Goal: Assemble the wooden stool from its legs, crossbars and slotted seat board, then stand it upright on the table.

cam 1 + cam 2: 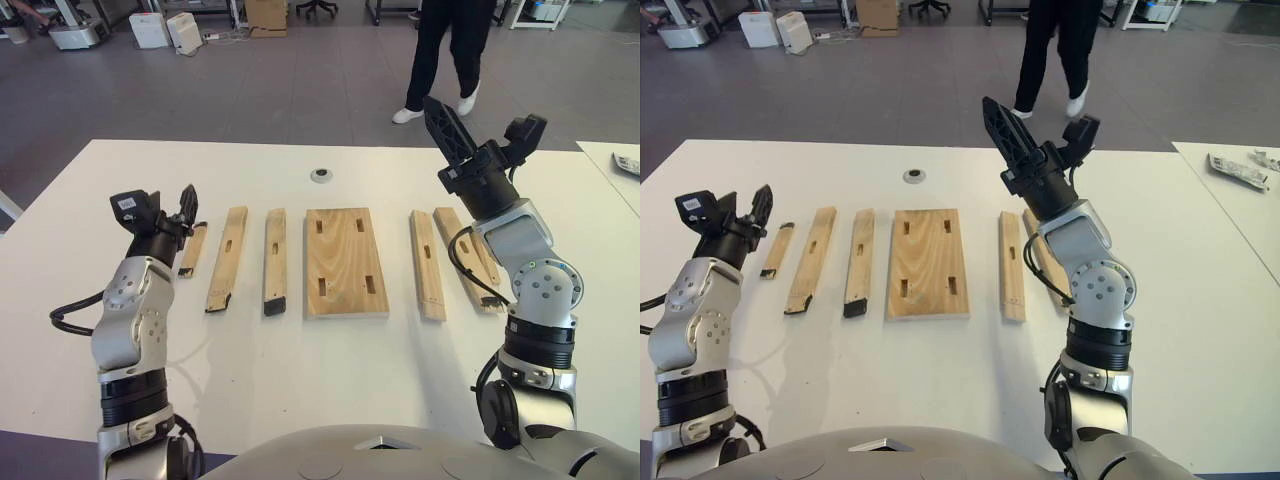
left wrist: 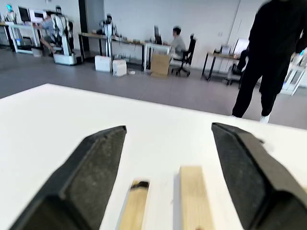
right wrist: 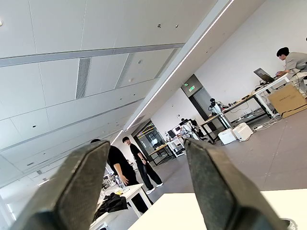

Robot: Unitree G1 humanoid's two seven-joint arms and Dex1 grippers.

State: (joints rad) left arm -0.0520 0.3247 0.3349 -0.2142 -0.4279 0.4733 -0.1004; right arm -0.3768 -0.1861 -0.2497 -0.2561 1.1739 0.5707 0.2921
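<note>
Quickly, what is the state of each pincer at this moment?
Left pincer: open, holding nothing.
Right pincer: open, holding nothing.

No legible txt; green wall sign too small to read

The worktop and seat board are being looked down on from the head by both eye views, the same scene being shared. From the left wrist, the worktop is being skimmed low and close, past the left hand. From the right wrist, past the right hand, the ceiling is being faced.
</note>
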